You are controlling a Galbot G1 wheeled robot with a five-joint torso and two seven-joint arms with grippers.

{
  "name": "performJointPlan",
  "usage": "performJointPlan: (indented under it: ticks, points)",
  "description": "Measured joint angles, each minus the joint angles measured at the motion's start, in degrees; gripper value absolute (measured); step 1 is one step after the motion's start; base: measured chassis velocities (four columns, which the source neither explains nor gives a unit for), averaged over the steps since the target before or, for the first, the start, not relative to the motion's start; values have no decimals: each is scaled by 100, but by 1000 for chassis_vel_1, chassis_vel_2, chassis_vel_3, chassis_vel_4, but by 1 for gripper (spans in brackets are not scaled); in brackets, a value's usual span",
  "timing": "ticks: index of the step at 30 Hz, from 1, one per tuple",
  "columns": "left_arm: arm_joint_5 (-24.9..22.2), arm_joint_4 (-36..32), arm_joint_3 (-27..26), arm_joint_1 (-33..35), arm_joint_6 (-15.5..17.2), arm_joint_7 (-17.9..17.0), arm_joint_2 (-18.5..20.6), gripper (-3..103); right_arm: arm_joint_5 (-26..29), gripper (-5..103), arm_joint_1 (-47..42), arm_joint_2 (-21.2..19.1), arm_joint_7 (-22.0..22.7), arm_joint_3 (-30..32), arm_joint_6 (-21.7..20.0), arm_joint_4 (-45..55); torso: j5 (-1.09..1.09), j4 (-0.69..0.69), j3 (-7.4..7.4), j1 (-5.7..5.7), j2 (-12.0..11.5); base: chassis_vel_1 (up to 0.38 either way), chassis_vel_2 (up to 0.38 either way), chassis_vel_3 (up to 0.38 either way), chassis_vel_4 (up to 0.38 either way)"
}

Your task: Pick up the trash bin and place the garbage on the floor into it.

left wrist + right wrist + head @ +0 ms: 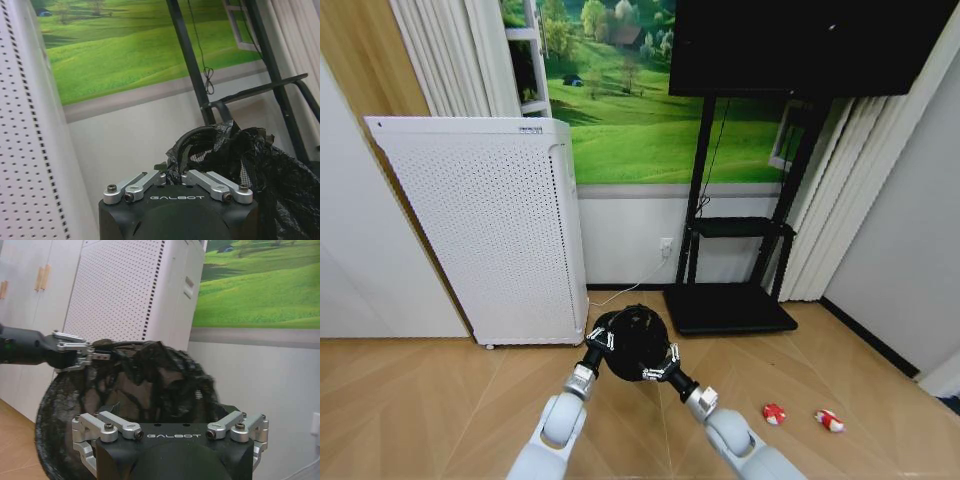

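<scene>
The left arm holds the trash bin point(634, 343), a small black wire-mesh wastebasket with a crinkled black liner, lifted in front of the robot between the white air purifier point(500, 235) and the black TV stand point(730, 300). The left gripper point(599, 342) is closed on the rim at one side; in the left wrist view its fingers pinch rim and liner together. The right gripper point(660, 369) sits against the opposite side, but its fingers are open and do not clamp the mesh.

Two red-and-white wrappers point(774, 413) point(829, 420) lie well apart from the bin on the parquet floor point(440, 400), off to the robot's right.

The main risk, as I judge it, is the hold itself: a thin rim pinched with slippery liner plastic could slide or twist out if the arms move unevenly, tipping the bin. Swinging right toward the wrappers could also brush the bin against the TV stand base
</scene>
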Motion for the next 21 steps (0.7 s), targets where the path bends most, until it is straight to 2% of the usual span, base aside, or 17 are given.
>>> performJointPlan:
  ticks: [2,12,14,16,17,18,20,21]
  points:
    - [-61,-100,-190,64,-10,3,93,7,162,100,-117,-121,22,179,-49,82,-1,0,0,0,0,0,0,0,0]
    - [-122,-294,-607,209,-16,6,231,7,415,100,-385,-192,38,672,-202,78,0,1,0,0,0,0,0,0,0]
    - [-143,-482,-886,347,-17,7,285,7,640,100,-630,-232,88,1046,-523,87,0,0,0,0,0,0,0,0,0]
    - [-144,-552,-994,404,-17,7,304,7,740,100,-727,-250,137,1175,-645,83,-1,-1,0,0,0,0,0,0,0]
    - [-167,-690,-1168,508,-17,8,335,7,856,100,-894,-257,353,1374,-848,53,0,-1,-1,0,0,0,0,0,0]
    - [-167,-690,-1168,508,-17,8,335,7,856,100,-894,-257,353,1374,-848,53,0,-1,-1,0,0,0,0,0,0]
    - [-267,-1020,-1564,786,-17,20,363,7,1055,100,-1095,-95,1144,1799,-1472,-95,0,-1,-1,0,1,0,0,0,0]
    - [-297,-1092,-1646,853,-16,20,359,7,1096,100,-1120,-46,1220,1883,-1587,-134,0,-1,-1,0,0,0,0,0,0]
